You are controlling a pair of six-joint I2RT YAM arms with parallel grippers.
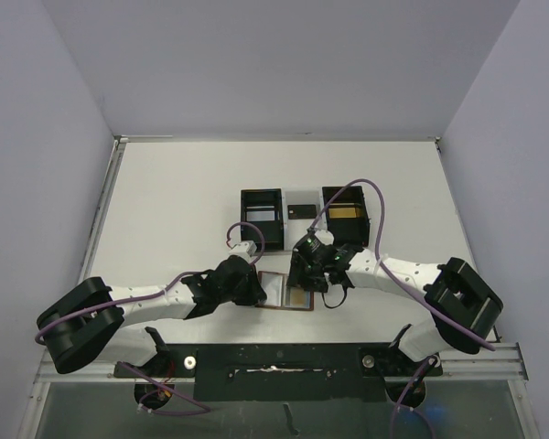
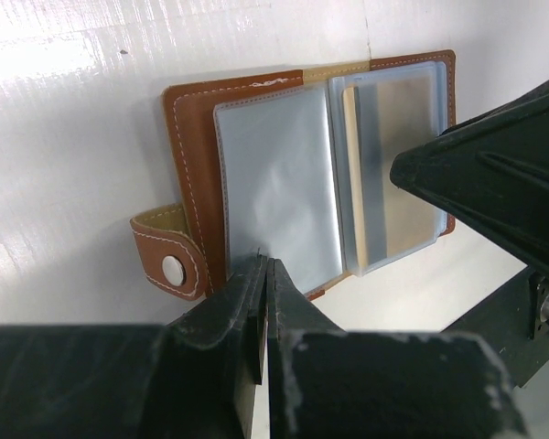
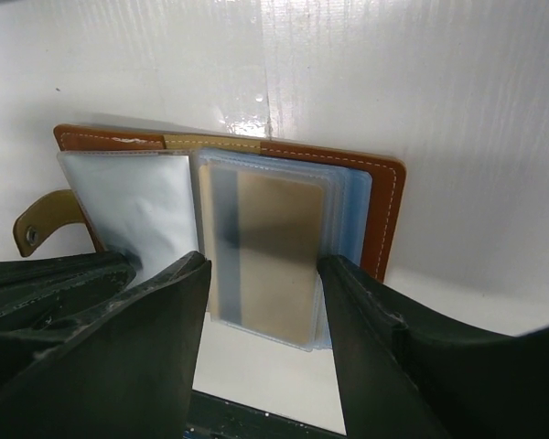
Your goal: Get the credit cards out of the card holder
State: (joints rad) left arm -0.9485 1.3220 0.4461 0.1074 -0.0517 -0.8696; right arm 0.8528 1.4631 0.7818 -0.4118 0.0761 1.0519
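The card holder (image 1: 276,285) lies open on the table between my arms; its brown leather shows in the left wrist view (image 2: 188,137) and the right wrist view (image 3: 382,210). A gold-tan credit card (image 3: 270,247) sits in its right clear pocket, also seen in the left wrist view (image 2: 393,110). My right gripper (image 3: 263,283) is open, one finger on each side of that card's near end. My left gripper (image 2: 267,267) is shut, with its tips on the near edge of the empty left pocket (image 2: 274,183). In the top view the left gripper (image 1: 259,291) and the right gripper (image 1: 304,279) crowd over the wallet.
A black-and-white three-compartment tray (image 1: 261,240) stands behind the wallet. Another gold card (image 1: 345,212) lies in its right compartment and a small black card (image 1: 302,208) in the middle one. The snap tab (image 2: 169,261) sticks out to the wallet's left.
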